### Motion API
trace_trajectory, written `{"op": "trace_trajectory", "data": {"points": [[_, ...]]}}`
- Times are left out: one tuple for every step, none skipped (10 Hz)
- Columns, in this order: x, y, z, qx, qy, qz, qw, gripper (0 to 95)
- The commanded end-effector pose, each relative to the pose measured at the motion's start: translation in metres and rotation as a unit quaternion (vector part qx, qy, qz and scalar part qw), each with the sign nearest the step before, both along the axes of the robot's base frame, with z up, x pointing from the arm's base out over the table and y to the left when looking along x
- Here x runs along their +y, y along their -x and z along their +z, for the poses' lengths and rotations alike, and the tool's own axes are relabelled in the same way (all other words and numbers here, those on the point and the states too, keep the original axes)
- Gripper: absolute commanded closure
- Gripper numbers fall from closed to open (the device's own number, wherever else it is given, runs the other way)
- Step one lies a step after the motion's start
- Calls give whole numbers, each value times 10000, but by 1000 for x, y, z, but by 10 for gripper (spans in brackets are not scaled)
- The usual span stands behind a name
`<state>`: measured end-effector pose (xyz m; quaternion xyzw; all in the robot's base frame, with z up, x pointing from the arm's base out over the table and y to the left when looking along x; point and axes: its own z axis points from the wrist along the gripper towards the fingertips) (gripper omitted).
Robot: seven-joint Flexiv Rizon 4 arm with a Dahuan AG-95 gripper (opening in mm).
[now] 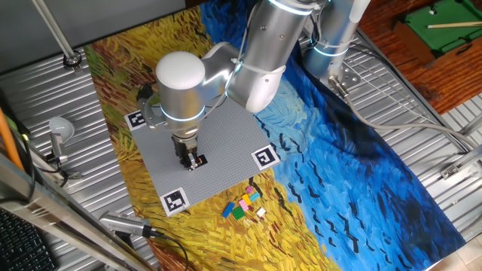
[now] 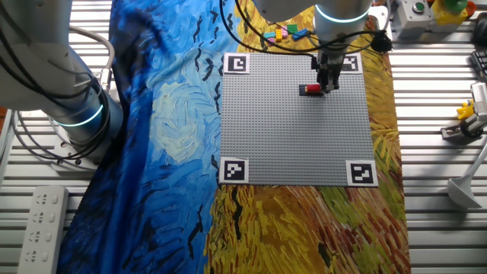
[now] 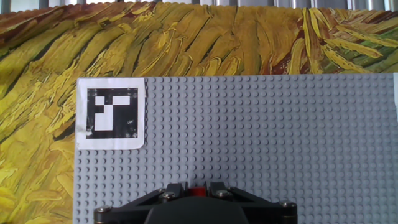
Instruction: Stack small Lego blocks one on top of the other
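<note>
Arm: I have the silver Flexiv arm bent low over the large grey studded baseplate [image 2: 293,129], with the black two-finger gripper [image 1: 190,159] pointing straight down at it.

Tool state: the fingers stand close on either side of a small red plastic Lego brick [image 2: 312,89], and in the hand view a sliver of red [image 3: 198,190] shows between the two finger ends. I read that as closed on the brick, though I cannot see whether the pads are truly pressing it.

Brick position: the red brick is on top of dark bricks on the baseplate, on the half nearer the loose pile, between two of the black-and-white square markers [image 2: 238,64]. Whether it is seated on the studs or just above them I cannot tell.

Other bricks: a little cluster of loose bricks, yellow, pink, green, blue and white [image 1: 245,203], lies on the painted yellow-and-blue cloth [image 1: 361,173] just off the baseplate edge, well apart from the gripper.

Step in hand: I judge this to be the placing of a further brick, on top of a stack already begun; nothing sits on the red brick yet.

Next move: press down squarely until the studs take it, open the fingers without dragging it sideways, lift clear, then go to the pile for another brick.

Risk: such a small brick could tip or cling to a finger on release.
</note>
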<state>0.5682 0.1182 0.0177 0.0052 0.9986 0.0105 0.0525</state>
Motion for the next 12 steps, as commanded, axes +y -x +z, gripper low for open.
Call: {"op": "trace_trajectory", "data": {"points": [[0,1,-1,12,-5,-31,10000,950],[-1,1,-2,14,-5,-31,10000,950],[-1,2,-2,11,-6,-38,10000,950],[-1,2,-2,5,-8,-42,10000,950],[-1,3,-2,-2,-15,-51,10000,950],[-1,4,-2,-12,-21,-53,10000,950],[-2,5,-3,-25,-34,-54,10000,950],[-2,5,-3,-27,-49,-50,10000,950],[-2,5,-3,-26,-59,-51,10000,950],[-2,5,-3,-25,-58,-45,10000,950],[-2,5,-3,-30,-55,-34,10000,950],[-2,5,-3,-30,-56,-28,10000,950]]}}
